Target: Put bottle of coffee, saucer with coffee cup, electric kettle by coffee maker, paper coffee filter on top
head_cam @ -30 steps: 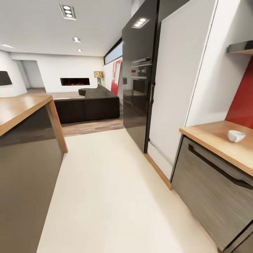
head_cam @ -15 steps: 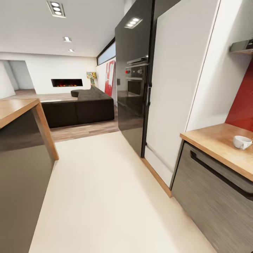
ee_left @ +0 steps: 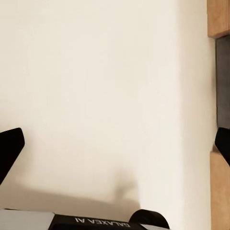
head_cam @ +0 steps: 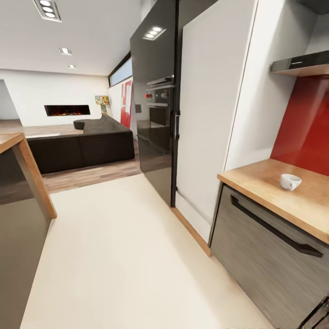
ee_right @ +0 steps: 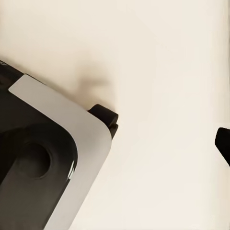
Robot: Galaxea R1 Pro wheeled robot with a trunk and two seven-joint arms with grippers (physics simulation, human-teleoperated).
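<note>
The cup (head_cam: 290, 181) sits upright on the counter (head_cam: 265, 178), contents not visible. Left claw (ee_left: 115, 143) gapes wide over floor (head_cam: 128, 256); the right claw's state is unclear.

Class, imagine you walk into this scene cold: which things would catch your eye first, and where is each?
The red wall panel at the right, behind the light-wood kitchen countertop, stands out most, with a lone white coffee cup sitting on that worktop. Left of it rises a tall glossy black oven unit. Far off, a lit fireplace glows behind a dark sofa.
</note>
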